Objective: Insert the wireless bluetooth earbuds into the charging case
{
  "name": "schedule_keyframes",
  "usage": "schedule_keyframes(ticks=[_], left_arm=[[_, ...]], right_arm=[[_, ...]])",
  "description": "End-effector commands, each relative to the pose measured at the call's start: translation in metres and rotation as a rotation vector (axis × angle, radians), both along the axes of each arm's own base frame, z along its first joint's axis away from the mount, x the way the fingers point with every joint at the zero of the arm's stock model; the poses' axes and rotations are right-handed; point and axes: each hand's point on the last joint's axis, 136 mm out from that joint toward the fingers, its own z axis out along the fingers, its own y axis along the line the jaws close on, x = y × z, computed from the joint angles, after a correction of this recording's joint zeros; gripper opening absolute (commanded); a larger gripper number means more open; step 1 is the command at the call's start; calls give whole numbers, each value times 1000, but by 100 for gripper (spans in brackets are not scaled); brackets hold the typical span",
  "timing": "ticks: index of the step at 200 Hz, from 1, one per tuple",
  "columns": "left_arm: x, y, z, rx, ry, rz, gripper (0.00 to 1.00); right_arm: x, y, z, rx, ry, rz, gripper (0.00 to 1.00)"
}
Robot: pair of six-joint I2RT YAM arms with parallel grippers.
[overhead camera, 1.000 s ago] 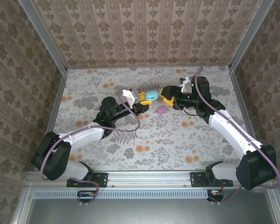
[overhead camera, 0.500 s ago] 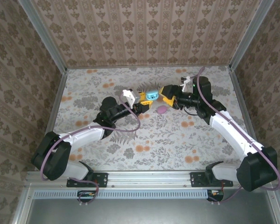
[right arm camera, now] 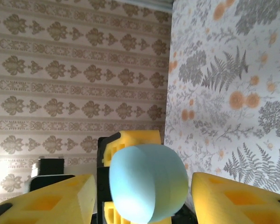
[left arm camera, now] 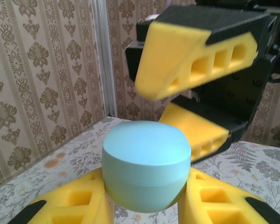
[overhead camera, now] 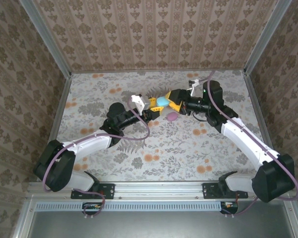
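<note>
Floral-print table (overhead camera: 139, 148), both arms meeting mid-table. L gripper (overhead camera: 154, 106) clamps the pale-teal rounded plastic charging case (left arm camera: 144, 170), lid shut, held above table. R gripper (overhead camera: 170, 100) spread wide, yellow foam fingers (right arm camera: 42, 203) flanking case w/o touching. Small magenta-pink oval plastic piece (overhead camera: 172, 116) lies on table nearby; bud or case, can't tell.

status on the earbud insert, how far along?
Earbuds seated: teal case is closed. In hand: left fingers clamp it off the table, right gripper open at it. To do: put it down. Purple oval lies on the table.
</note>
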Motion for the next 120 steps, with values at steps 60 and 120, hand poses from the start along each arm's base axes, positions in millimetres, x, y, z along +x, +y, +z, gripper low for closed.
schedule_keyframes(ticks=[60, 120], left_arm=[[-5, -2, 22, -45, -37, -27, 34], [-2, -1, 18, -27, -28, -8, 43]], right_arm=[[-3, 17, 13, 86, -17, 94, 45], [-5, 14, 3, 73, -4, 84, 36]])
